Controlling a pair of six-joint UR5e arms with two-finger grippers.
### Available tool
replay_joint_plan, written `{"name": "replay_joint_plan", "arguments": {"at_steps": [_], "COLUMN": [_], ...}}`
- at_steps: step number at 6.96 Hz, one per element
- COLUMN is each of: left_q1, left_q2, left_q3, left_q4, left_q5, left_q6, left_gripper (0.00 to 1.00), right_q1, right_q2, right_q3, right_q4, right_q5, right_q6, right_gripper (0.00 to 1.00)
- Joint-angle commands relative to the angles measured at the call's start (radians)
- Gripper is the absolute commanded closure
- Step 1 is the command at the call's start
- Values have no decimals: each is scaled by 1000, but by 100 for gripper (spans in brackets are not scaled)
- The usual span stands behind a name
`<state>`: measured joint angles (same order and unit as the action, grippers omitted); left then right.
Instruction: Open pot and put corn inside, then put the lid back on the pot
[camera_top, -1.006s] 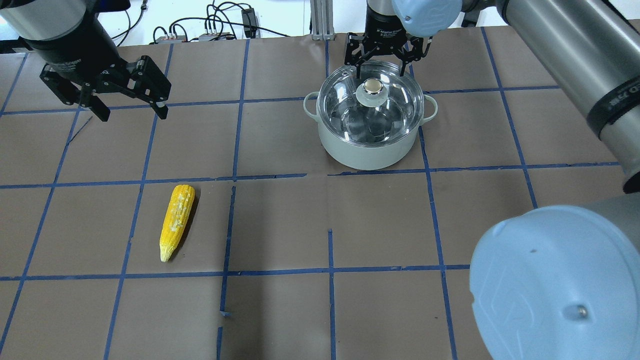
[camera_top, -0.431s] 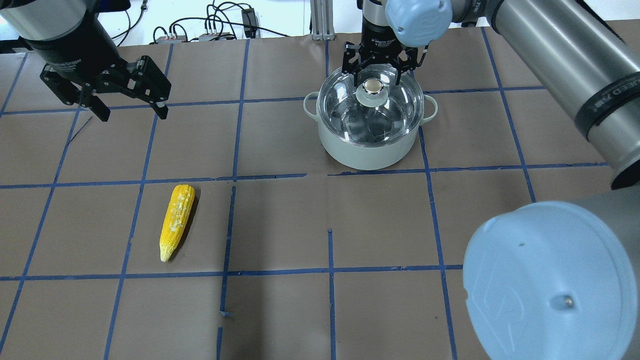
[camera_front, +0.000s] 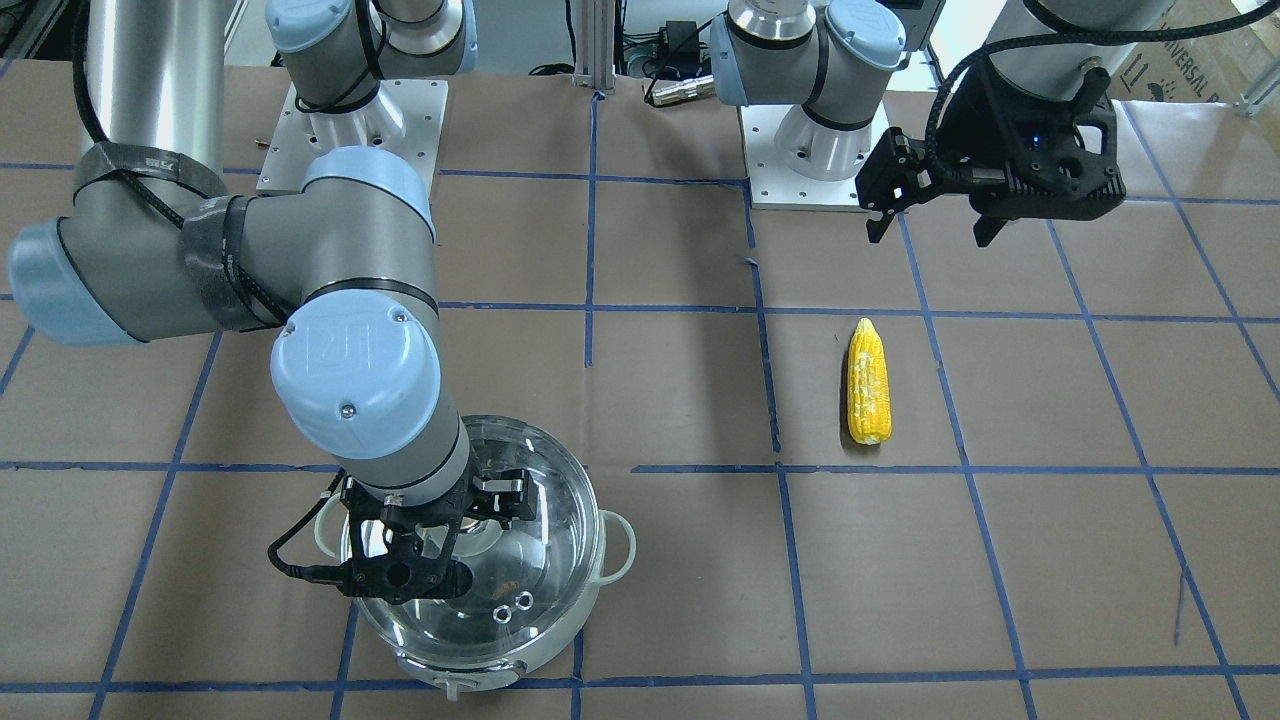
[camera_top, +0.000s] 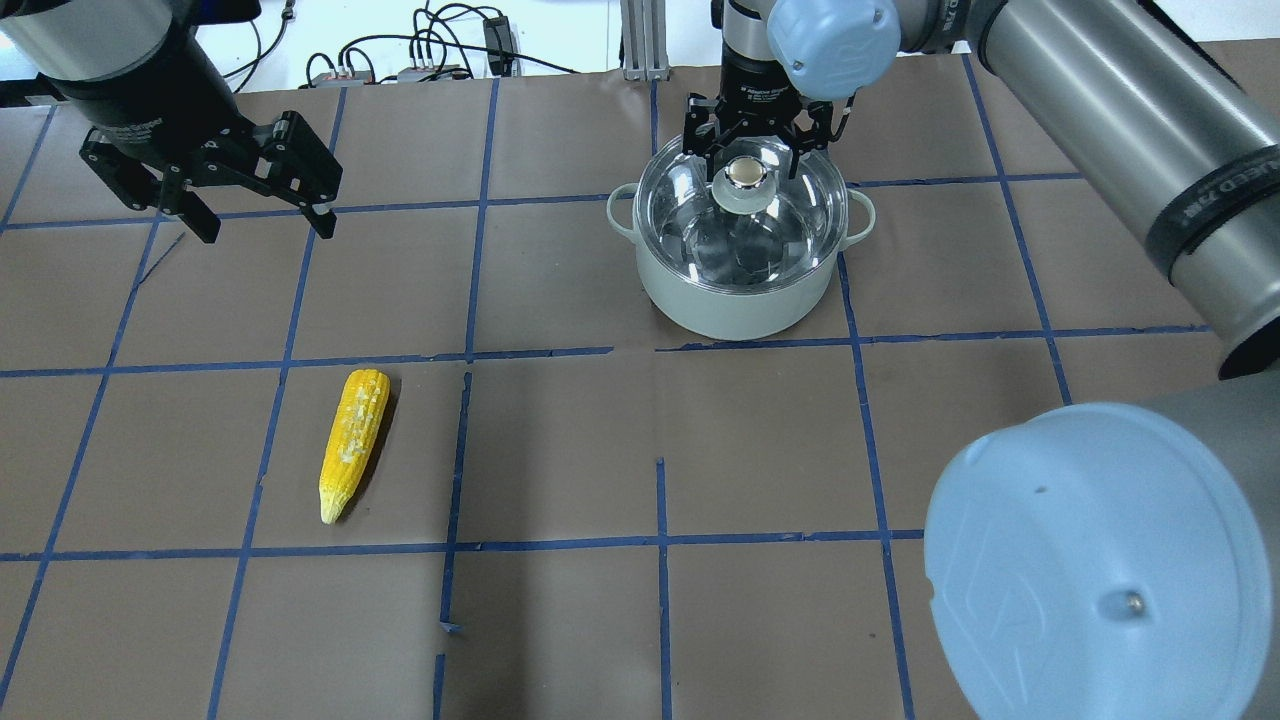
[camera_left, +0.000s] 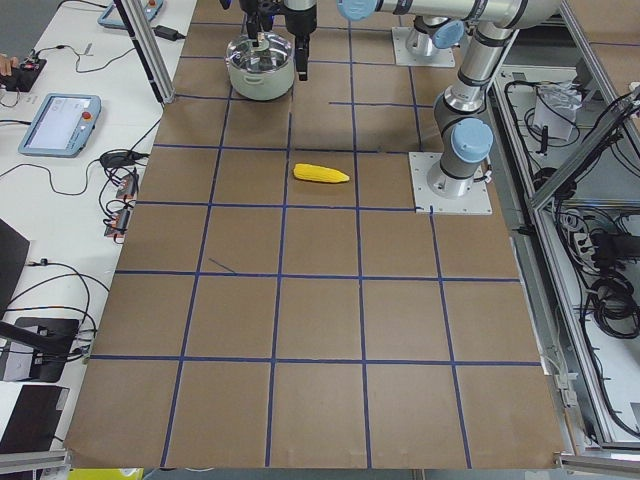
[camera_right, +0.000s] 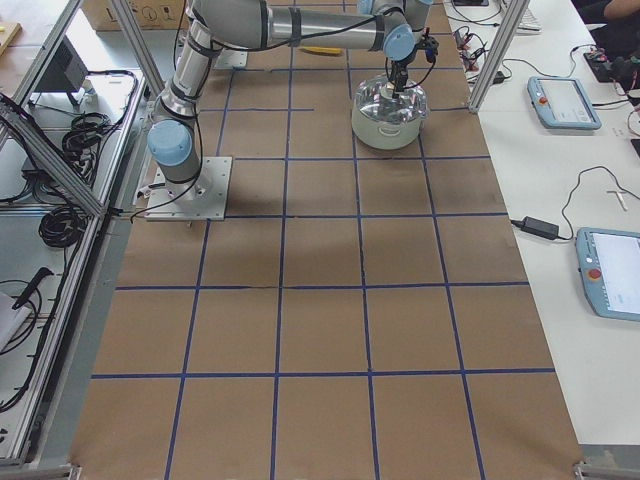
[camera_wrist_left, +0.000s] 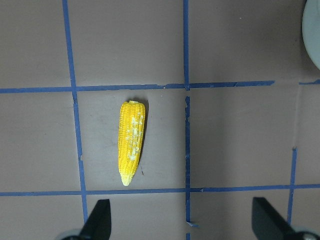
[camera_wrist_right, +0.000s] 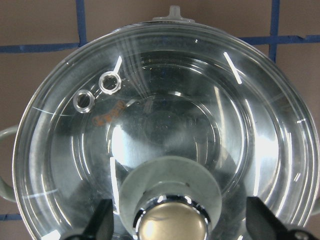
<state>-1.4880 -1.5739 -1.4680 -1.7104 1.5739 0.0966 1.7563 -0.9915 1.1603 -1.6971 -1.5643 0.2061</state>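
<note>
The steel pot (camera_top: 740, 300) stands at the far right of the table with the glass lid (camera_top: 790, 220) on it. My right gripper (camera_top: 748, 150) is open and hangs over the lid. Its fingers straddle the grey-green knob (camera_top: 745, 174) without touching it. The right wrist view shows the knob (camera_wrist_right: 172, 200) between the two fingertips (camera_wrist_right: 102, 220), and the lid (camera_wrist_right: 200, 125) with two vent rings. The yellow corn (camera_top: 353, 440) lies flat at the left, also in the left wrist view (camera_wrist_left: 131, 142). My left gripper (camera_top: 265, 225) is open and empty, high above the table beyond the corn.
Brown paper with blue tape lines covers the table (camera_top: 560, 450). Cables and connectors (camera_top: 420, 55) lie past the far edge. My right arm's large elbow (camera_top: 1100, 560) blocks the near right corner. The pot's edge (camera_wrist_left: 312, 30) shows in the left wrist view.
My right gripper has come down and nearer over the lid, so its open fingers now sit on either side of the knob. The left arm, corn and pot have not moved.
</note>
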Motion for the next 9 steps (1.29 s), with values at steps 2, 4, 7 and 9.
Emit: {"name": "replay_joint_plan", "arguments": {"at_steps": [2, 4, 7, 9], "left_q1": [0, 0, -2, -2], "left_q2": [0, 0, 2, 5], "left_q3": [-2, 0, -3, -9], "left_q4": [0, 0, 0, 0], "left_q5": [0, 0, 0, 2], "left_q6": [0, 0, 0, 0], "left_gripper": [0, 0, 0, 0], "right_q1": [0, 0, 0, 0], "right_q2": [0, 0, 1, -10], "right_q3": [-1, -1, -10, -107], "right_q4": [10, 13, 14, 104], "right_q5": [7, 7, 9, 30], "right_q6": [-7, -8, -8, -13], "right_gripper": [31, 48, 70, 70]}}
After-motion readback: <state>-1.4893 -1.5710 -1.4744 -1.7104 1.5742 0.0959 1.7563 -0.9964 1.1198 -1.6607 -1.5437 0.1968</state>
